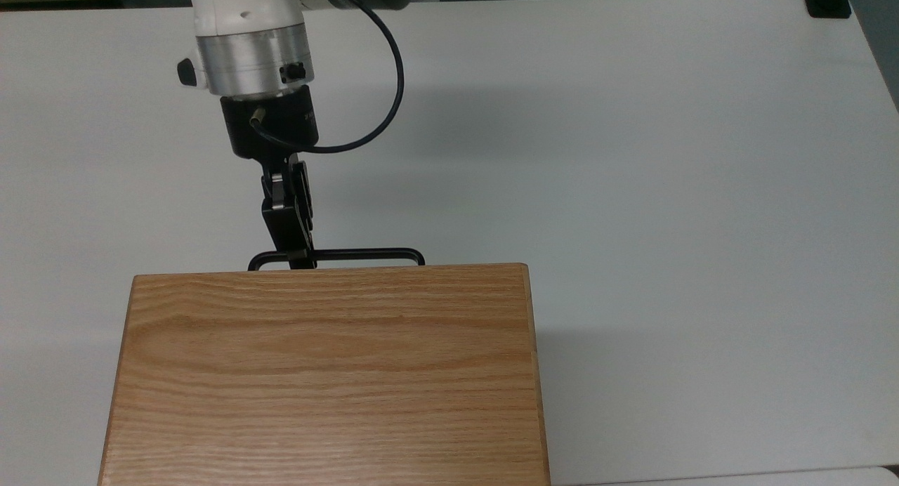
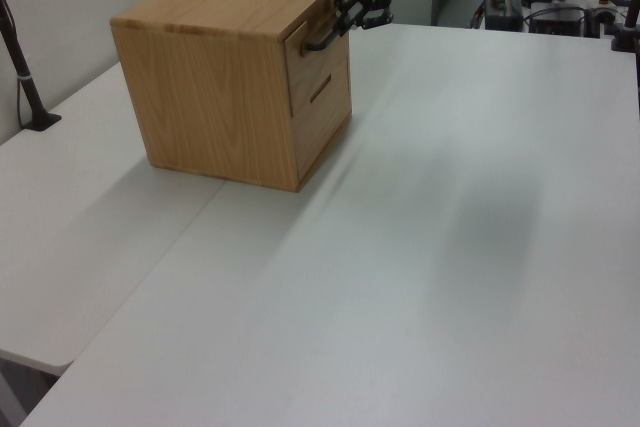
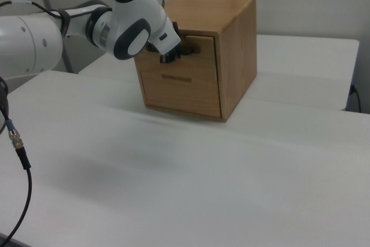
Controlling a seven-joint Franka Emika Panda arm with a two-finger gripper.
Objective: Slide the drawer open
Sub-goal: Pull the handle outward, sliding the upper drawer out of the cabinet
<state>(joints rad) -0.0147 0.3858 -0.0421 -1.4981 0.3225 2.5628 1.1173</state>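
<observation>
The gripper is clamped on the drawer's handle; broad bare table is left ahead.

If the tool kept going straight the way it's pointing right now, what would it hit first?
The tool points at the cabinet's front and already sits at the black bar handle of the upper drawer. Going on, it would probably meet that drawer's front panel just behind the handle, though depth is unclear.
</observation>
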